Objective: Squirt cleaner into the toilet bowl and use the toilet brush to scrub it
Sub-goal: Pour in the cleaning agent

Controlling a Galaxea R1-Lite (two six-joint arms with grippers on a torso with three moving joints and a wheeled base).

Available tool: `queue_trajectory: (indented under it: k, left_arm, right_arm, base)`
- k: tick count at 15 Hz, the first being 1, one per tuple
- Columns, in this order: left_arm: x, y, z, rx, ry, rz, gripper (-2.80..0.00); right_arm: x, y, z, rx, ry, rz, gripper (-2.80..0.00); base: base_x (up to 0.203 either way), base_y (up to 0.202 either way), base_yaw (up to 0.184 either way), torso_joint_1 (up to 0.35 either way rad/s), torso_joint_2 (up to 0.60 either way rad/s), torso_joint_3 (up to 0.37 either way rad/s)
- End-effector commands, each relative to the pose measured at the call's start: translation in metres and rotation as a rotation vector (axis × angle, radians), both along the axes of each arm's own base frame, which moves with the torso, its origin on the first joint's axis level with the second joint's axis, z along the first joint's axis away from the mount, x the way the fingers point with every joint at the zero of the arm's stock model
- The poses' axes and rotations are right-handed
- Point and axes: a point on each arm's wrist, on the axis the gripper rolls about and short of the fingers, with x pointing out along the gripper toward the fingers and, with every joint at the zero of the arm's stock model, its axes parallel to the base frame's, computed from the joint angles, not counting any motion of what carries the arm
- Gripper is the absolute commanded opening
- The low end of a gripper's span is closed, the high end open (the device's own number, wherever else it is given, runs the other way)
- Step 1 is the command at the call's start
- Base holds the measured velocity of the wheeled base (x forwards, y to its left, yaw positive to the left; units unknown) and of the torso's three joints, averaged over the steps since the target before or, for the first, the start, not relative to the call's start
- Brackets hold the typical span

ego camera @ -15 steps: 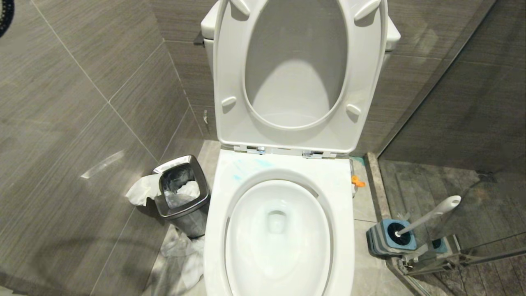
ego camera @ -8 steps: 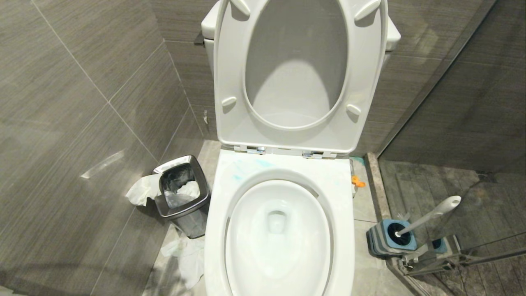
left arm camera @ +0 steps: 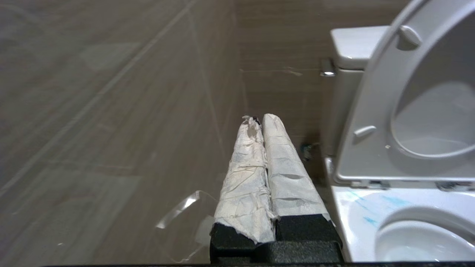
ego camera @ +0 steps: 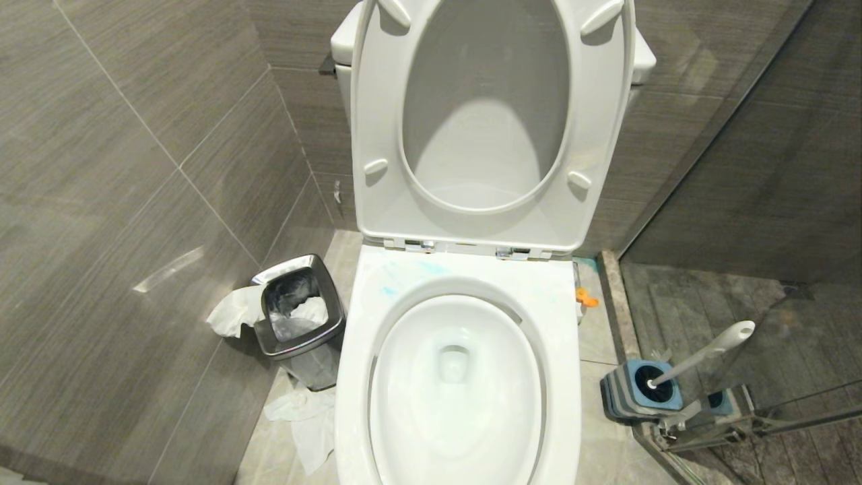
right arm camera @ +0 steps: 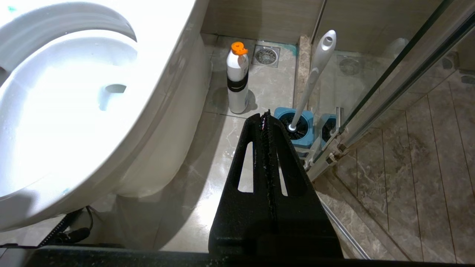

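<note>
The white toilet bowl (ego camera: 417, 404) fills the middle of the head view, with its seat and lid (ego camera: 377, 121) raised; blue smears (ego camera: 404, 273) mark the rim behind it. The toilet brush (ego camera: 707, 350) leans in its blue-grey holder (ego camera: 616, 397) on the floor to the right. The cleaner (right arm camera: 237, 85), a white bottle with an orange cap, stands between toilet and holder; only its cap (ego camera: 586, 298) shows from the head. My left gripper (left arm camera: 258, 119), paper-wrapped, is shut and empty left of the toilet. My right gripper (right arm camera: 264, 115) is shut and empty, near the holder (right arm camera: 297, 128).
A steel waste bin (ego camera: 296, 316) with crumpled paper stands left of the toilet, and tissue (ego camera: 306, 417) lies on the floor beside it. A glass shower partition (ego camera: 741, 202) closes the right side. A floor drain (right arm camera: 265, 55) sits behind the bottle. Grey tiled walls stand close on the left.
A dark shape at the head view's top left corner has gone out of view. The shadow over the left floor and tissue has withdrawn. The toilet, brush and bin have not moved.
</note>
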Motion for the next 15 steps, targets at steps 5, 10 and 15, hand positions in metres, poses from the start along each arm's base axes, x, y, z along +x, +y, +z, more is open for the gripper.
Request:
queue_trajectory:
  k: [5,10,15]
  left_arm:
    - [-0.058,0.004,-0.022,-0.005,-0.095,0.143,-2.8]
    - [-0.079,-0.004,-0.104,0.032,0.022,0.1,-2.8]
    - [-0.042,-0.009,-0.199,0.012,0.266,-0.089,-2.8]
  right_arm:
    - [0.0,0.0,0.0,0.0,0.0,0.0,-2.8]
    - [0.0,0.0,0.0,0.0,0.001,0.002,-2.8]
    - [0.0,0.0,0.0,0.0,0.001,0.0,-2.8]
  base:
    - [0.0,0.0,0.0,0.0,0.0,0.0]
    - [0.0,0.0,0.0,0.0,0.0,0.0]
    - [0.0,0.0,0.0,0.0,0.0,0.0]
